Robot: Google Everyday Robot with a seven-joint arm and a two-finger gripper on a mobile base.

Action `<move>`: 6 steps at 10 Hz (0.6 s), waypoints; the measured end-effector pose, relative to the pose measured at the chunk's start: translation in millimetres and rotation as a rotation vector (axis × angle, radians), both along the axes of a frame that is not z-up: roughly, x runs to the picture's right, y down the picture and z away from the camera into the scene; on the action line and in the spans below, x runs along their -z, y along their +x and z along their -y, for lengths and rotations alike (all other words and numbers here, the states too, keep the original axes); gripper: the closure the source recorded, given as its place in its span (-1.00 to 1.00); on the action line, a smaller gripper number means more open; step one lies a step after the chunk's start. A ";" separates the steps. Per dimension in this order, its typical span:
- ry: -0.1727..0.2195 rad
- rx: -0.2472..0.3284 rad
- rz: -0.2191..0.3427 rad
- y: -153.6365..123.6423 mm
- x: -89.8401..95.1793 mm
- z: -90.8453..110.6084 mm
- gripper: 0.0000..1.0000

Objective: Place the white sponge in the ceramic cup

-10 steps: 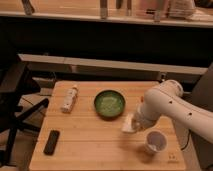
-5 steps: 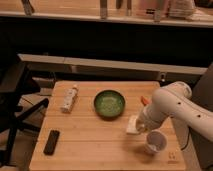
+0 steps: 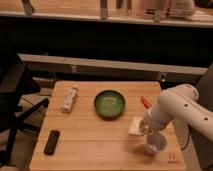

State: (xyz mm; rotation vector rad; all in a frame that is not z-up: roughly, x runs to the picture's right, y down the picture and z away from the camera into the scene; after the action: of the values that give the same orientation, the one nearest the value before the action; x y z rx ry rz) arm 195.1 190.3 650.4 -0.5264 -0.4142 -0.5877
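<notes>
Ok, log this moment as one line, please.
phase: carrying | tool: shut on white sponge, left of and above ceramic cup | sponge not yet in cup | green bowl untouched

The gripper (image 3: 142, 126) is sitting mostly hidden behind the white arm (image 3: 176, 107), jaws not visible. The arm is covering part of the white sponge (image 3: 135, 127) and the ceramic cup (image 3: 156, 143) rim. The orange object (image 3: 145, 101) is showing only partly, identity unclear. The arm is running off the right edge.
</notes>
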 end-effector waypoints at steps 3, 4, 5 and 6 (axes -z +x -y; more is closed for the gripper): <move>0.001 -0.009 -0.006 3.9 -0.3 0.4 1.00; -0.001 -0.012 -0.009 4.2 0.1 -0.4 1.00; -0.001 -0.019 -0.014 5.0 1.0 -1.2 1.00; -0.001 -0.026 -0.019 7.6 2.5 -2.2 1.00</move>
State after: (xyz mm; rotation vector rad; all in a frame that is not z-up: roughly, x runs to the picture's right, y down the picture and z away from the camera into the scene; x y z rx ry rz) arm 202.7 192.5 647.9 -0.5268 -0.4029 -0.5574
